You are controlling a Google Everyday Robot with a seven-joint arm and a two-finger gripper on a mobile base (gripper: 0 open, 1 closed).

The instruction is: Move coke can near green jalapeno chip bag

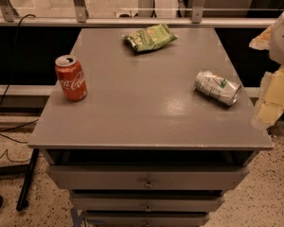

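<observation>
- We read white "Coca-Cola" script on the coke can (71, 78), which stood upright near the left edge of the grey cabinet top (146, 112).
- The green jalapeno chip bag (149, 37) lay at the far edge, well apart from it; its print was illegible.
- A silver-and-green can (217, 87) lay on its side at right.
- The gripper (274, 86), apparently the pale shape at the right edge, held nothing visible; whether clenched or released, we could not tell.

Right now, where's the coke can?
The coke can stands upright near the tabletop's left edge, forward-left of the green chip bag; the claw is at the view's right edge.
</observation>
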